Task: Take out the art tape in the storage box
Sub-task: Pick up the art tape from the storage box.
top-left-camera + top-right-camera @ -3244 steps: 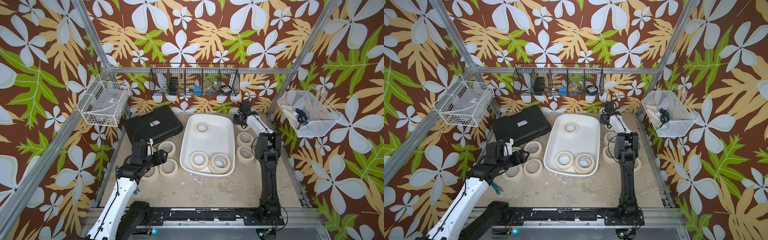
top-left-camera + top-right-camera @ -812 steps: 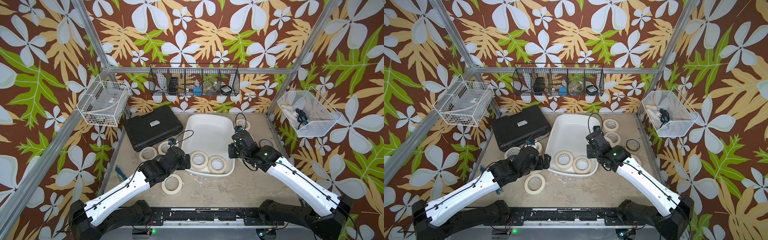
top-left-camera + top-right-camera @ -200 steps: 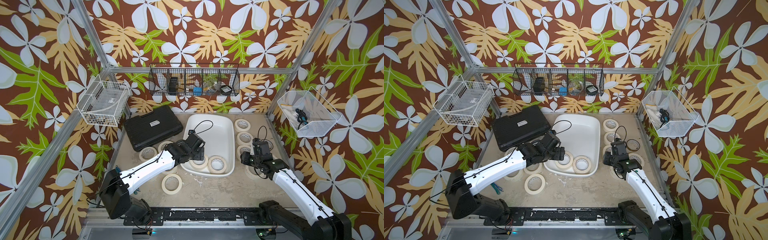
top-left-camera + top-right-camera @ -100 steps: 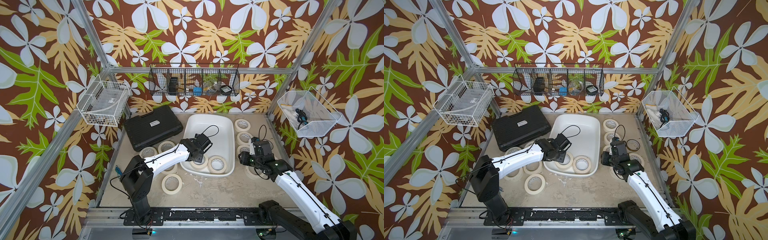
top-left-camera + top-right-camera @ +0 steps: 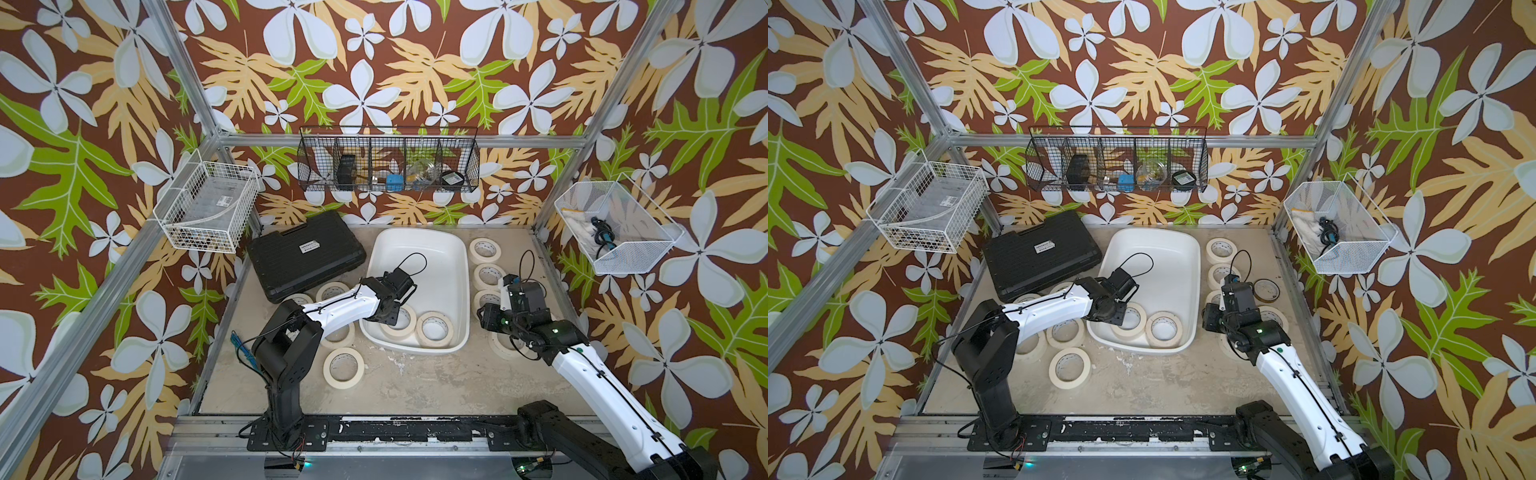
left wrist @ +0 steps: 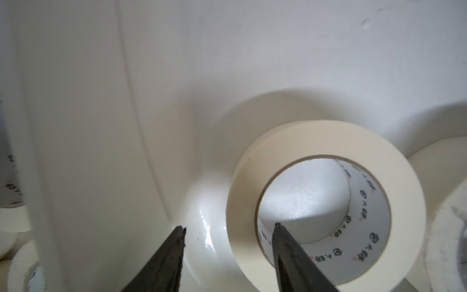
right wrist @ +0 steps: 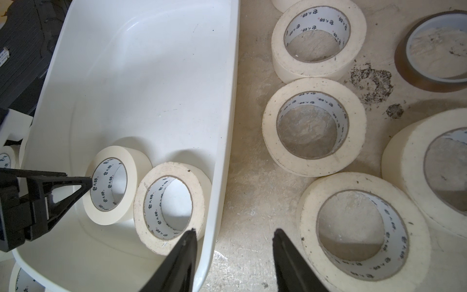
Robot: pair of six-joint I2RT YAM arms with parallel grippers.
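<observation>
The storage box (image 5: 419,257) (image 5: 1158,257) is a white tub in the middle of the table. Two art tape rolls sit at its near end. My left gripper (image 6: 230,226) (image 5: 390,309) reaches in over the left roll (image 6: 328,141) (image 7: 131,161) (image 5: 1142,322). It is open and straddles that roll's wall, one finger inside the core and the other outside with a gap. The second roll (image 7: 141,202) (image 5: 448,328) lies beside it. My right gripper (image 7: 233,230) (image 5: 1210,318) hangs open over the box's right rim (image 7: 222,151), holding nothing.
Several tape rolls lie on the table right of the box (image 7: 313,126) (image 5: 484,249) and left of it (image 5: 344,368). A thin brown tape ring (image 7: 434,48) lies at the right. A black hard case (image 5: 307,257) sits at the back left. Wire baskets hang on the walls.
My left gripper has shifted slightly left over the left roll, and its jaws have narrowed around the roll's wall. The right arm has barely moved.
</observation>
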